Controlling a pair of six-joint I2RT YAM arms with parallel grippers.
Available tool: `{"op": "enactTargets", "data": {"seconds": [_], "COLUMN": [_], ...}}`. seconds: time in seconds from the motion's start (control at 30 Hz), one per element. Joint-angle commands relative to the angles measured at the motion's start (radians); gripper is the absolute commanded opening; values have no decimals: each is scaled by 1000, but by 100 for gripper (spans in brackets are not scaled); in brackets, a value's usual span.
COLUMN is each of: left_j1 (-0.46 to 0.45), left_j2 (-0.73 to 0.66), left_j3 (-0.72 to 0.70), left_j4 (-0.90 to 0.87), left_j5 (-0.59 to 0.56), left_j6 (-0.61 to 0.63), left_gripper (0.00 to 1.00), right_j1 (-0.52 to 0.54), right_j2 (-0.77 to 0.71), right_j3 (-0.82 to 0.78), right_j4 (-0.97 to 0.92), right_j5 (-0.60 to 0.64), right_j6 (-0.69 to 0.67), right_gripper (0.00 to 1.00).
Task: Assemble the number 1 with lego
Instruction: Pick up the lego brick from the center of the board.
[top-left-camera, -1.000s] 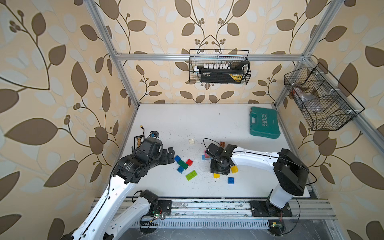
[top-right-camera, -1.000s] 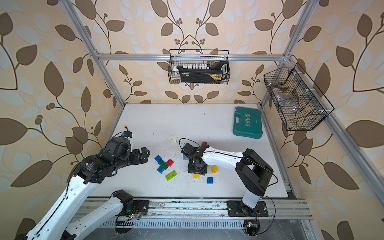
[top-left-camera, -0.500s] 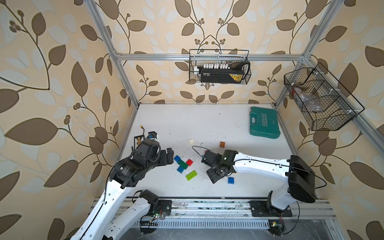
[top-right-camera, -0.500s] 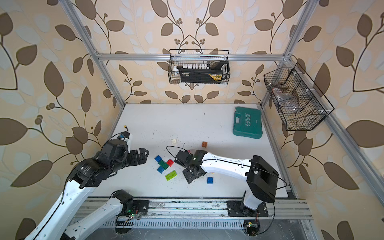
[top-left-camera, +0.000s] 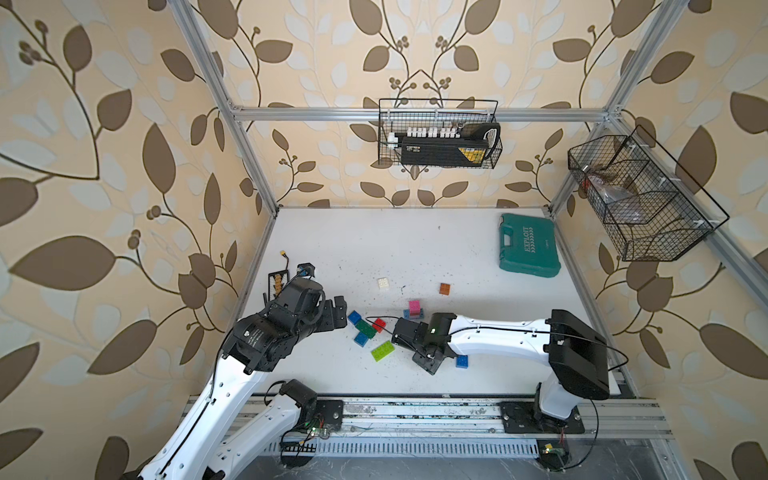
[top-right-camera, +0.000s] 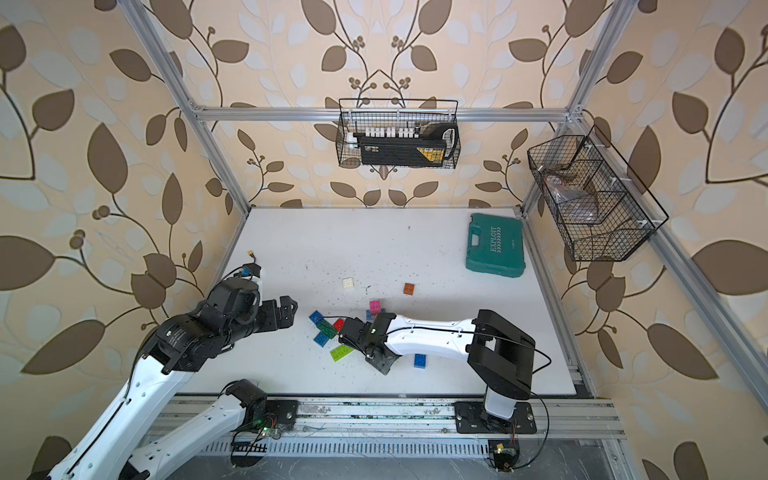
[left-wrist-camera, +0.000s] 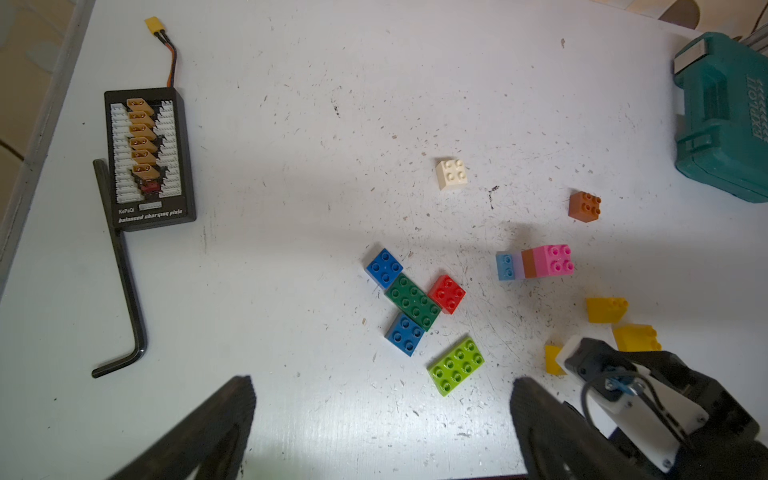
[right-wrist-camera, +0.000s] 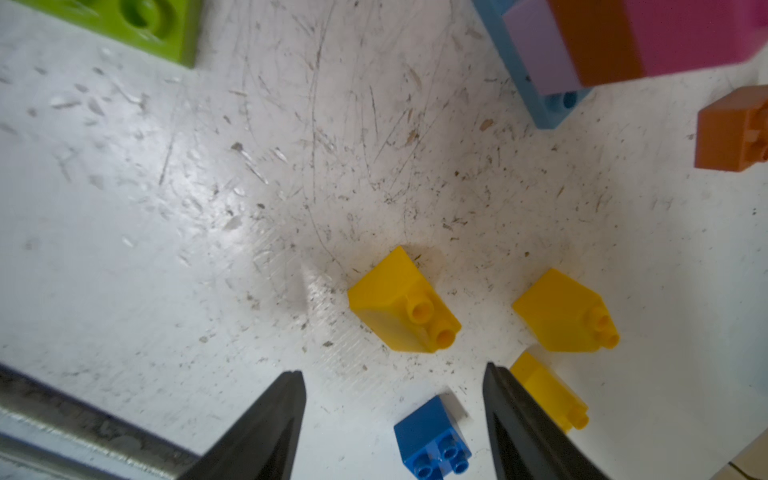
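My right gripper (right-wrist-camera: 392, 374) is spread, pinching nothing, next to a glossy yellow sloped brick (right-wrist-camera: 403, 303) on the scratched white tabletop (right-wrist-camera: 208, 208). Left gripper (left-wrist-camera: 382, 380) gapes wide near the studded green brick (left-wrist-camera: 413, 301). The pink-topped stack (left-wrist-camera: 536, 262) stands just behind the right gripper.

we see bright, even light in both top views, with soft shadows on the white table (top-left-camera: 374, 249). in the right wrist view a glare patch shines on the table, while the pink-topped stack (right-wrist-camera: 665, 37) and the lime brick (right-wrist-camera: 124, 20) blur near the frame's edge. in the left wrist view the wide lens stretches the edges, and the fingers (left-wrist-camera: 216, 424) of the left gripper (left-wrist-camera: 380, 380) look soft.
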Motion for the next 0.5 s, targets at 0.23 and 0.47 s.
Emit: {"op": "enactTargets", "data": {"seconds": [0.23, 0.47], "left_j1": [-6, -6], "left_j2": [22, 35], "left_j3": [5, 6], "left_j4": [-11, -12], "left_j5": [-28, -29], "left_j6": [-13, -13], "left_gripper": [99, 99], "right_j1": [-23, -97], "right_j2": [77, 93], "right_j3": [41, 51], "right_j4": [28, 64], "right_j5": [66, 46], "right_j6": [-62, -61], "right_gripper": [71, 70]}}
